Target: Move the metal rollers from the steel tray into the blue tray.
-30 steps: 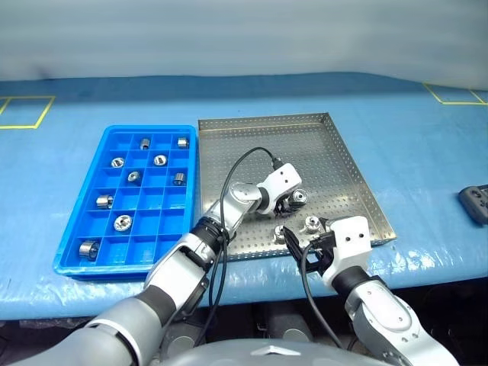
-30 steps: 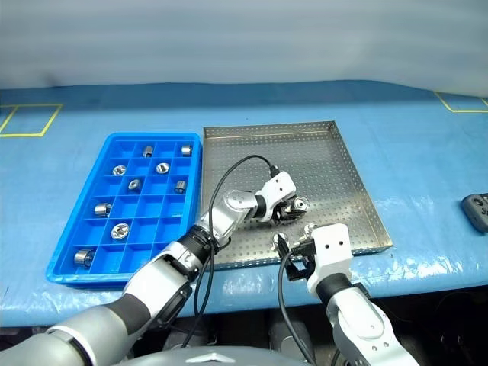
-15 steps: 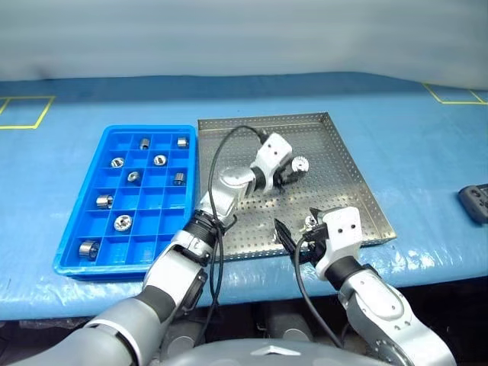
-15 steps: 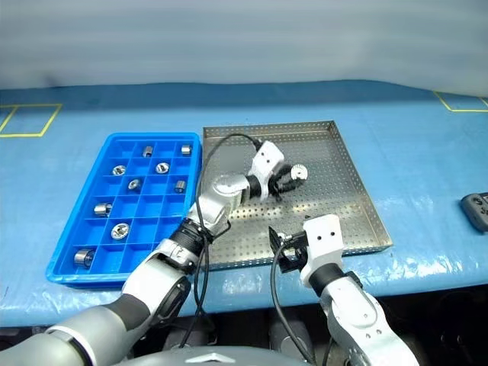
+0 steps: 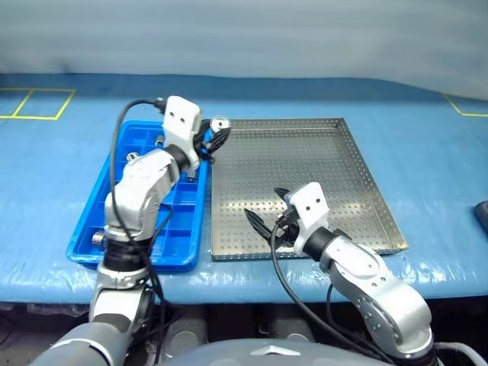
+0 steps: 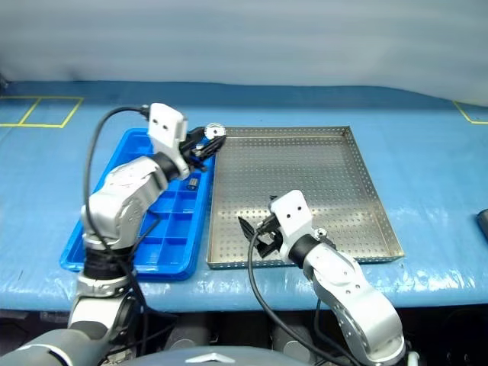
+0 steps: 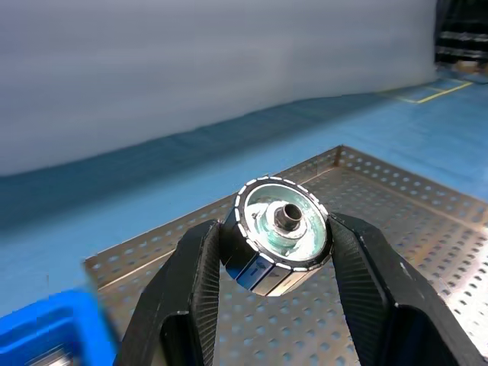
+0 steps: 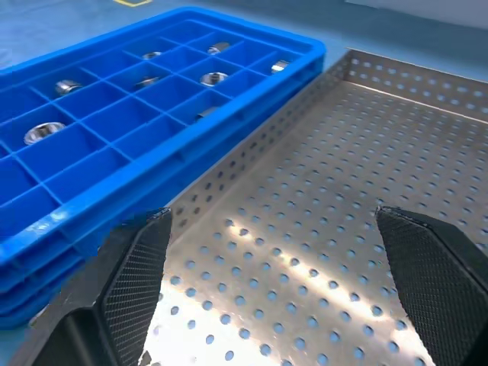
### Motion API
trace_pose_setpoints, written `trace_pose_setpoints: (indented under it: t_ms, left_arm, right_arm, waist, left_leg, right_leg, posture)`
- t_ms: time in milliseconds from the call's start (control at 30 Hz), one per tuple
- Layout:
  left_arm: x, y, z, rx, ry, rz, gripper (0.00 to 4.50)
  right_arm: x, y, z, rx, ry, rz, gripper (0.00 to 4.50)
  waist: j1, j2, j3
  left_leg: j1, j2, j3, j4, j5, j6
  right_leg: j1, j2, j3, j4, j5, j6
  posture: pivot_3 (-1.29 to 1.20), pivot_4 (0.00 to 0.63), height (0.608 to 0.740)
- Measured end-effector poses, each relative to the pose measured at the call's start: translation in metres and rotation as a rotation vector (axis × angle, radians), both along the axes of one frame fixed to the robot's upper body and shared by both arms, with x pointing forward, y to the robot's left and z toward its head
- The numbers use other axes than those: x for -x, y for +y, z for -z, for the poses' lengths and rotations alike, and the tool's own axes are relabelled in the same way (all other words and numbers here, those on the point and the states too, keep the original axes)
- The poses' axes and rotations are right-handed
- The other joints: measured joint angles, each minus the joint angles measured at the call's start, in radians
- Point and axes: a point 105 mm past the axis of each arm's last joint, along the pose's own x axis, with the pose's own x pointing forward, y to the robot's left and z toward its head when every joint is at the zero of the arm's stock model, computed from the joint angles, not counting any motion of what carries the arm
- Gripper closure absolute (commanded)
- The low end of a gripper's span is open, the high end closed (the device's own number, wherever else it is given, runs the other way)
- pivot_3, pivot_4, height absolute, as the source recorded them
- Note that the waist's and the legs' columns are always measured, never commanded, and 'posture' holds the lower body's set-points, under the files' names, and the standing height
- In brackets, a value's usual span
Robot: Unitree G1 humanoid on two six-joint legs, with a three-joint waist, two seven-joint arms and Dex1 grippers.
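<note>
My left gripper (image 5: 214,137) is shut on a metal roller (image 5: 219,124), a shiny disc with a small hub, held above the border between the blue tray (image 5: 171,225) and the steel tray (image 5: 320,156). The left wrist view shows that roller (image 7: 282,229) clamped between both fingers (image 7: 191,305). My right gripper (image 5: 267,211) hangs open and holds nothing over the steel tray's near left part, its fingers (image 8: 130,267) spread wide. Several rollers (image 8: 44,133) lie in the blue tray's compartments. A shiny roller (image 6: 321,232) peeks out beside my right forearm.
Both trays lie side by side on a blue table cover (image 5: 427,152) with yellow tape marks (image 5: 38,103) at the far corners. A dark object (image 5: 483,217) lies at the right edge. The left arm's black cable (image 5: 118,145) loops over the blue tray.
My left gripper lifted the roller off the steel tray and carried it up and left to the blue tray's edge. My right gripper shifted a little left. The camera view also shifted.
</note>
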Motion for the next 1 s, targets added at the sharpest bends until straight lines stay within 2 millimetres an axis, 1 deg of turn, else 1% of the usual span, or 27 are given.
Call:
trace_pose_setpoints:
  t_ms: [67, 167, 300, 433, 600, 700, 733, 1000]
  left_arm:
    - [0.006, 0.017, 0.007, -0.022, 0.015, -0.062, 2.61]
    - [0.013, 0.029, 0.019, -0.060, 0.047, -0.116, 2.61]
    - [0.021, 0.034, 0.031, -0.067, 0.081, -0.154, 2.61]
    - [0.028, 0.041, 0.050, -0.077, 0.137, -0.198, 2.61]
    - [0.026, 0.050, 0.061, -0.099, 0.163, -0.266, 2.61]
    - [0.025, 0.052, 0.072, -0.105, 0.204, -0.291, 2.61]
    - [0.025, 0.052, 0.075, -0.105, 0.217, -0.294, 2.61]
    - [0.027, 0.049, 0.091, -0.126, 0.278, -0.284, 2.61]
  right_arm:
    - [0.000, 0.005, 0.003, 0.008, 0.014, -0.043, 0.00]
    - [0.001, 0.011, 0.007, 0.016, 0.030, -0.090, 0.00]
    - [-0.001, 0.017, 0.007, 0.021, 0.030, -0.123, 0.00]
    - [-0.005, 0.024, 0.008, 0.021, 0.034, -0.135, 0.00]
    - [-0.005, 0.032, 0.009, 0.021, 0.032, -0.153, 0.00]
    - [-0.006, 0.032, 0.011, 0.024, 0.034, -0.147, 0.00]
    - [-0.006, 0.032, 0.011, 0.024, 0.033, -0.144, 0.00]
    - [-0.004, 0.028, 0.017, 0.016, 0.055, -0.108, 0.00]
  waist:
    - [0.017, 0.000, 0.000]
    - [0.042, -0.001, 0.000]
    - [0.057, -0.001, 0.000]
    - [0.059, -0.001, 0.000]
    - [0.065, -0.001, 0.000]
    - [0.067, -0.001, 0.000]
    - [0.067, -0.001, 0.000]
    - [0.058, -0.001, 0.000]
  left_leg:
    - [0.000, 0.000, 0.000, 0.000, 0.000, 0.000]
    - [0.000, -0.001, 0.000, 0.000, 0.000, 0.000]
    - [0.000, -0.001, 0.000, 0.001, 0.000, 0.000]
    - [0.000, 0.000, -0.001, 0.000, 0.000, 0.000]
    - [0.000, 0.000, 0.000, 0.000, 0.000, 0.000]
    - [0.000, 0.000, 0.000, 0.000, 0.000, 0.000]
    - [0.000, 0.000, -0.001, 0.000, 0.000, 0.000]
    - [0.000, 0.000, 0.000, -0.001, 0.000, 0.000]
  right_leg:
    - [0.001, 0.000, 0.000, -0.001, -0.001, -0.001]
    - [0.001, -0.001, 0.000, -0.002, -0.002, -0.003]
    - [0.001, -0.001, 0.000, -0.002, -0.002, -0.003]
    - [0.001, -0.001, -0.001, -0.002, -0.003, -0.005]
    - [0.001, -0.001, -0.001, -0.002, -0.003, -0.005]
    - [0.001, -0.001, -0.001, -0.002, -0.003, -0.005]
    - [0.001, -0.001, -0.001, -0.002, -0.003, -0.005]
    - [0.001, -0.001, -0.001, -0.002, -0.003, -0.005]
  posture:
    - [0.24, 0.150, 0.740]
    - [0.24, 0.150, 0.740]
    - [0.26, 0.150, 0.740]
    - [0.26, 0.150, 0.740]
    - [0.26, 0.150, 0.740]
    - [0.26, 0.150, 0.740]
    - [0.22, 0.150, 0.740]
    - [0.20, 0.150, 0.740]
